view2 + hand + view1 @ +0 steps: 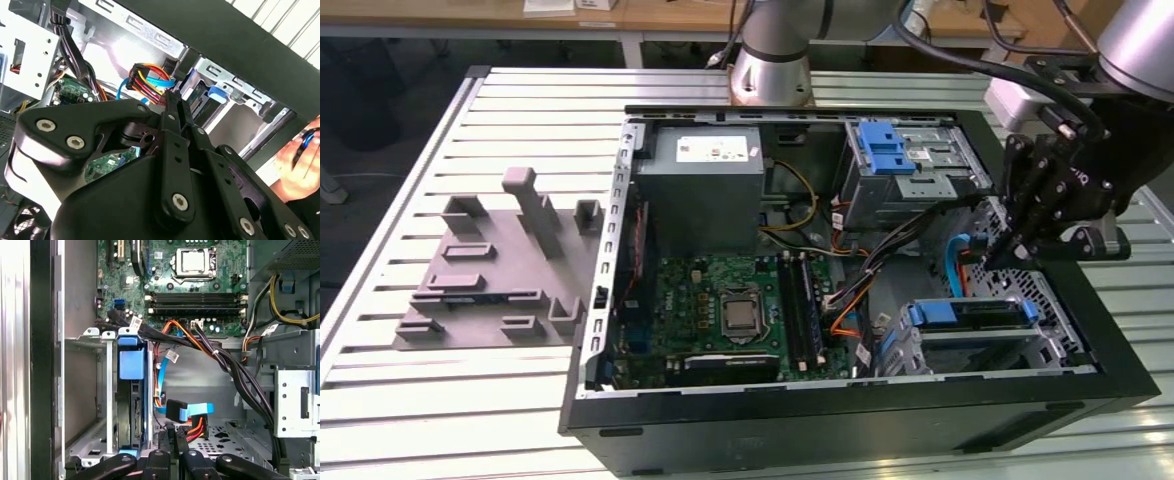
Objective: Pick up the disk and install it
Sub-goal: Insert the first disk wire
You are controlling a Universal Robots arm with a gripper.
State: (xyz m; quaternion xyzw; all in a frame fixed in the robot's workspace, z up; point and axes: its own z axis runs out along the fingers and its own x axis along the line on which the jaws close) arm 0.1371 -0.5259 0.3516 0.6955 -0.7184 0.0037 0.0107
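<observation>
Gripper (1003, 262): fingers pressed together, holding nothing, inside open computer case (720, 425)
Disk (966, 312): seated in cage (1051, 345), just beside gripper

One open computer case (854, 420), one power-supply box (700, 180), one disk (967, 313), one grey fixture (494, 270).

The silver-jointed robot arm (767, 50) rises from its round base at the far edge of the exterior view, its wrist reaching over to that view's right. The black linkage gripper (1014, 250) hangs pointing downward, fingers drawn together. A person's hand (300, 162) appears in the second wrist view.
</observation>
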